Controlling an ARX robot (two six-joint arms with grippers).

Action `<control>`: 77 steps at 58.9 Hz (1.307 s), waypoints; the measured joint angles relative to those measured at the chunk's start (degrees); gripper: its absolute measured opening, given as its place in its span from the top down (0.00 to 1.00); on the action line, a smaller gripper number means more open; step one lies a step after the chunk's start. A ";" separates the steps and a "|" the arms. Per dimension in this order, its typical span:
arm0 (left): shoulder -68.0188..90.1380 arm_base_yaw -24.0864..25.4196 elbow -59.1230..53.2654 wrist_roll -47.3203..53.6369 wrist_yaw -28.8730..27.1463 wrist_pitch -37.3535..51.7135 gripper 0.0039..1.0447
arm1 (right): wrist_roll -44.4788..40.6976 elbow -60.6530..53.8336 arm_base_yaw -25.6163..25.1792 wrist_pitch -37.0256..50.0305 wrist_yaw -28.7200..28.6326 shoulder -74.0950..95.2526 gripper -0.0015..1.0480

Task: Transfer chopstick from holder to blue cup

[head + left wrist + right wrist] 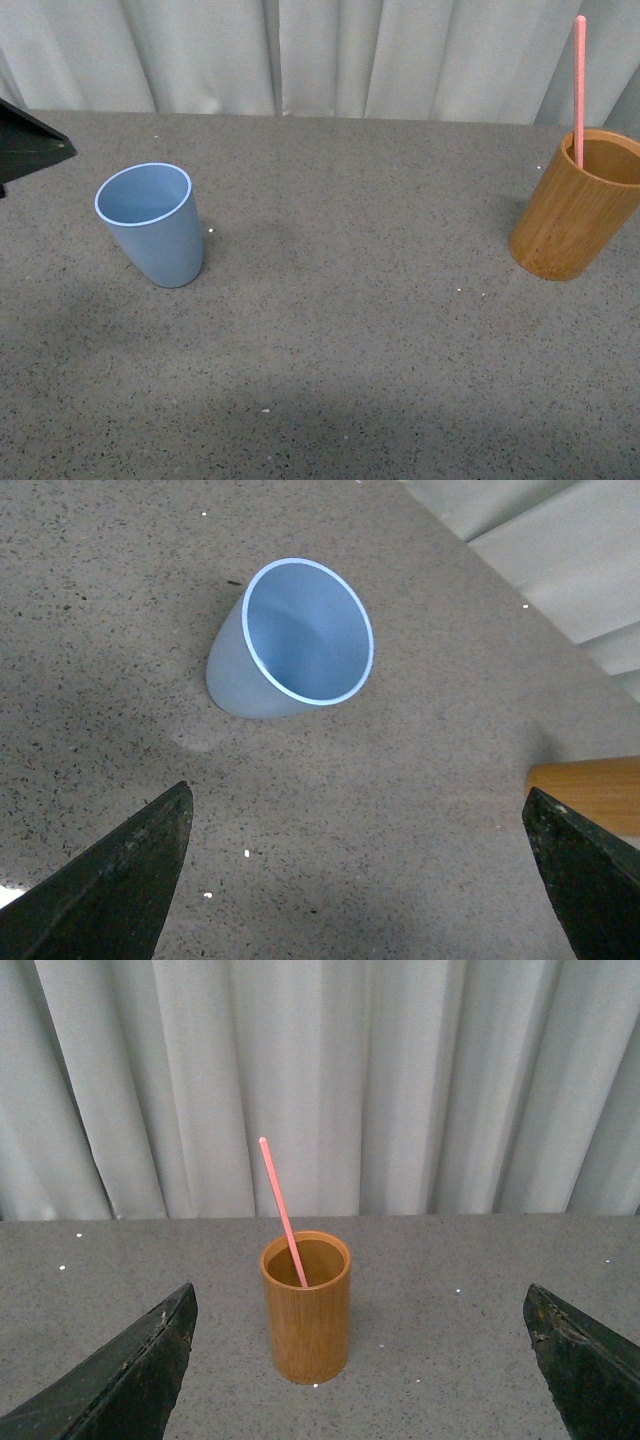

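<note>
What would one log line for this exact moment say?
chopstick: in holder | blue cup: empty | left gripper: open, empty | right gripper: open, empty, facing holder

The blue cup (300,640) stands on the speckled grey worktop (100,630), its open mouth turned toward the camera. It has a paler rim and a bare interior. The left pincer (357,792) hangs short of the cup, its dark fingers (120,890) spread wide with only worktop between them. Well apart from the cup, a slice of the orange-brown holder (590,790) shows behind one finger. A pale curtain (560,550) hangs at the far edge.
</note>
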 joint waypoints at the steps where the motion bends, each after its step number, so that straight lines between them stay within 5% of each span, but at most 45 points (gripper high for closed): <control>1: 0.63 -0.09 0.28 0.00 -0.07 0.09 0.06 | 0.00 0.00 0.00 0.00 0.00 0.00 0.09; 38: 25.64 0.50 13.25 -0.04 -7.54 2.56 0.06 | 0.00 0.00 0.00 0.00 0.00 0.00 0.09; 77: 34.32 2.80 17.70 0.22 -10.82 2.05 0.06 | 0.00 0.00 0.00 0.00 0.00 0.00 0.09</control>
